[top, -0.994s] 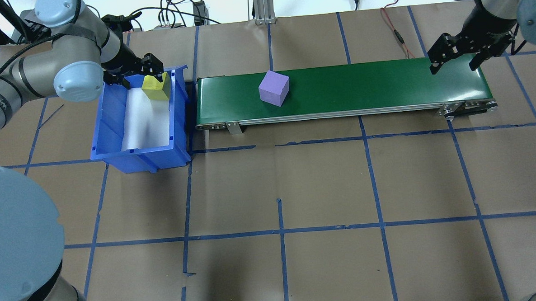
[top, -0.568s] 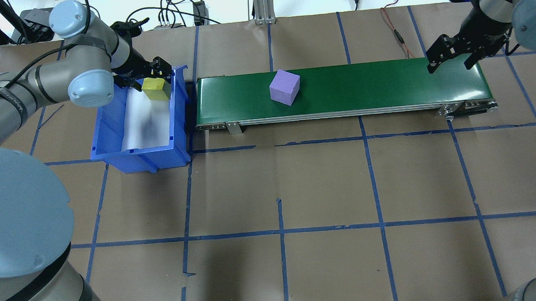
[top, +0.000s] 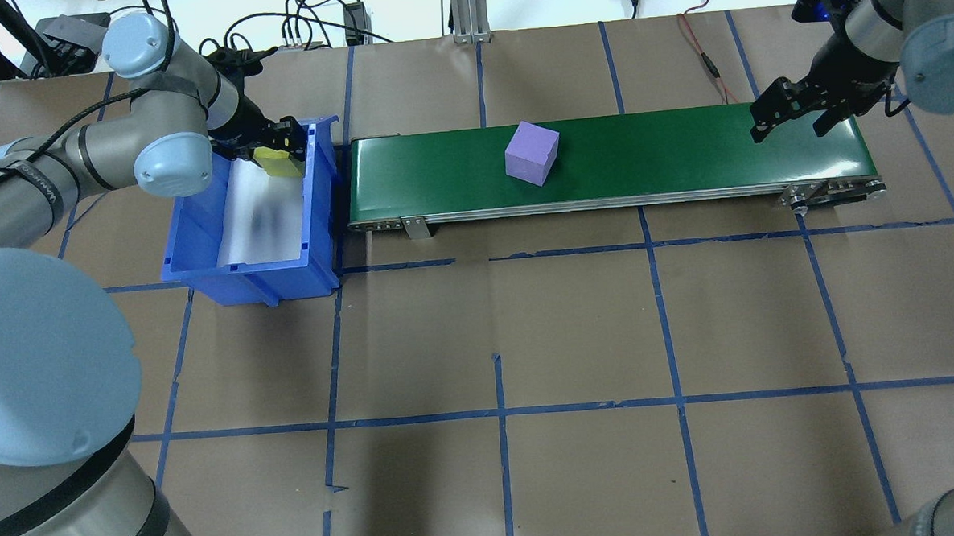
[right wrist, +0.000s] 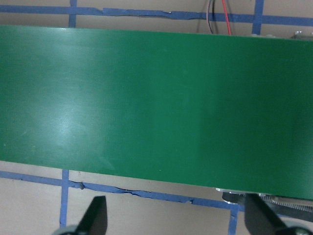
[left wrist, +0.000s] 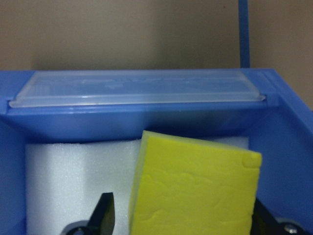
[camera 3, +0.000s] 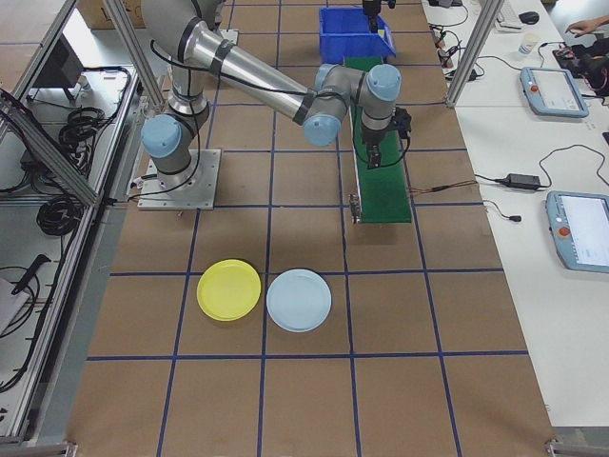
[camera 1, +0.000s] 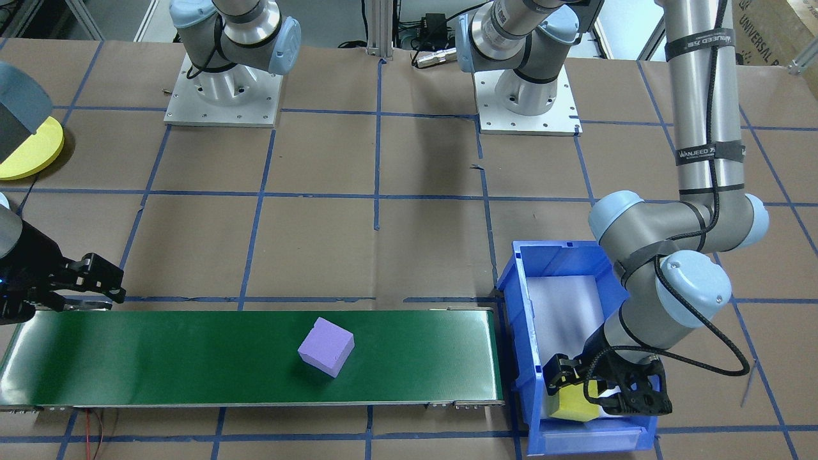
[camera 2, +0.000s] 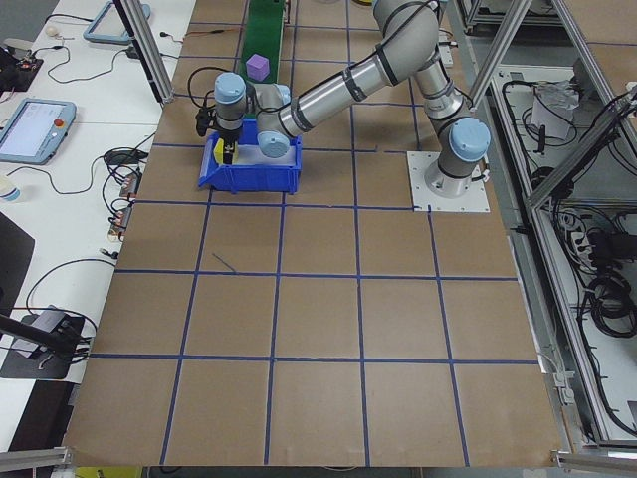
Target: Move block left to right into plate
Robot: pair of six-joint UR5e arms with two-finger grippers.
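Note:
A yellow block [top: 280, 161] [left wrist: 195, 191] lies at the far end of the blue bin [top: 190, 232] on white foam. My left gripper [top: 277, 148] [camera 1: 602, 387] is down in the bin, open, with its fingers either side of that block; a gap shows beside the left finger [left wrist: 105, 213]. A purple block [top: 531, 153] [camera 1: 326, 346] sits on the green conveyor belt [top: 681, 154], left of its middle. My right gripper [top: 793, 124] [right wrist: 176, 210] hovers open and empty over the belt's right end. The yellow plate [camera 3: 228, 289] [camera 1: 29, 150] lies on the table near the right arm.
A light blue plate [camera 3: 299, 300] lies beside the yellow one. Cables and a red wire [top: 701, 57] run along the table's far edge behind the belt. The bin stands against the belt's left end. Brown paper with blue tape lines covers the table.
The purple block has travelled rightward along the belt. My left gripper has sunk lower into the bin around the yellow block. My right gripper has sunk slightly toward the belt.

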